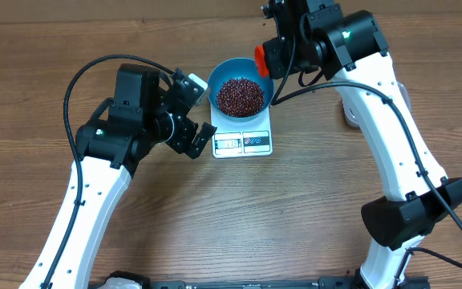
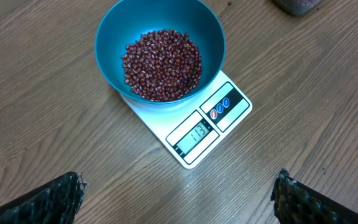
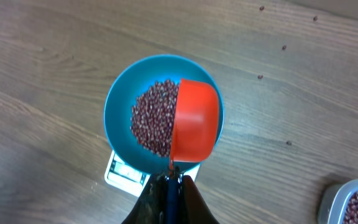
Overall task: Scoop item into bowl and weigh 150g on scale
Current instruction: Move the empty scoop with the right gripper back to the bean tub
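The blue bowl (image 1: pixel 215 80) stands on the white scale (image 1: pixel 243 142) and holds a heap of dark red-brown beans (image 1: pixel 240 95). My right gripper (image 3: pixel 173 180) is shut on the blue handle of an orange-red scoop (image 3: pixel 194 121). The scoop hangs over the right half of the bowl (image 3: pixel 120 106), and no beans show in it. My left gripper (image 2: pixel 179 199) is open and empty above the table, just left of the scale (image 2: pixel 197 134). Its fingertips (image 2: pixel 67 193) are spread wide. The scale's display is lit.
A clear tub (image 3: pixel 353 202) with more beans sits right of the scale, partly hidden under my right arm in the overhead view. A few loose beans (image 3: pixel 260 77) lie on the wooden table beyond the bowl.
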Motion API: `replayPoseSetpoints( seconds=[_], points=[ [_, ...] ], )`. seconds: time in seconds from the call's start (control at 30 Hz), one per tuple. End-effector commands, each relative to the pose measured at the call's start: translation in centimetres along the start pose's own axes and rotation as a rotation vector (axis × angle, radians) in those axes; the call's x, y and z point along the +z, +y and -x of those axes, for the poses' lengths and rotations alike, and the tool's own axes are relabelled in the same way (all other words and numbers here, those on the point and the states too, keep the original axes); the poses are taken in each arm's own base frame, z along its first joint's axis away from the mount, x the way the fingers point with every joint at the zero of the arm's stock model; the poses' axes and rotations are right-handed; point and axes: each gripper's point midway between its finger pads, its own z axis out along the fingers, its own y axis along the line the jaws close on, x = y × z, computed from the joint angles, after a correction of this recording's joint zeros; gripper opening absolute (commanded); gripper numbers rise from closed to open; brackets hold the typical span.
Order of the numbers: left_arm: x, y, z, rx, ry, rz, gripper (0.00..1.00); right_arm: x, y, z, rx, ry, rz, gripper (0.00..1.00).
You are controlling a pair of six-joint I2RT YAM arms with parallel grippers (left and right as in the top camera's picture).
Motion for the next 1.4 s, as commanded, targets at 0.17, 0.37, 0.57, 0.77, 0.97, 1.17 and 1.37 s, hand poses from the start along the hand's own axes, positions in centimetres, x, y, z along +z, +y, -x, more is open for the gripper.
replayPoseSetpoints(
  seconds=[0.17,0.37,0.57,0.77,0.97,1.17,1.37],
  points=[
    [0.2,0.1,-0.1,-0.011,0.003,-0.007,1.0,-2.8,-0.7,0.6,-0.045,-0.058,-0.112,0.04],
    [0.2,0.1,-0.1,-0.012,0.003,-0.007,1.0,-2.9,0.3,0.8,-0.018,-0.062,0.024,0.04],
    [0.2,0.1,-0.1,-0.011,0.002,-0.006,1.0,-3.0,-1.0,0.5,-0.022,-0.049,0.009,0.04],
    [0.2,0.1,-0.1,-0.011,0.003,-0.007,1.0,-4.4,-6.7,0.0,0.1,-0.052,-0.051,0.04],
    [0.2,0.1,-0.1,-0.011,0.003,-0.007,1.0,-6.5,-14.2,-2.6,0.262,-0.015,-0.147,0.04],
    [0.2,0.1,-0.1,-0.011,0.003,-0.007,1.0,-8.2,-21.0,-5.9,0.422,0.025,-0.231,0.04],
    [0.2,0.1,-0.1,-0.012,0.003,-0.007,0.99,-7.8,-25.1,-8.9,0.534,0.092,-0.264,0.04]
  ],
)
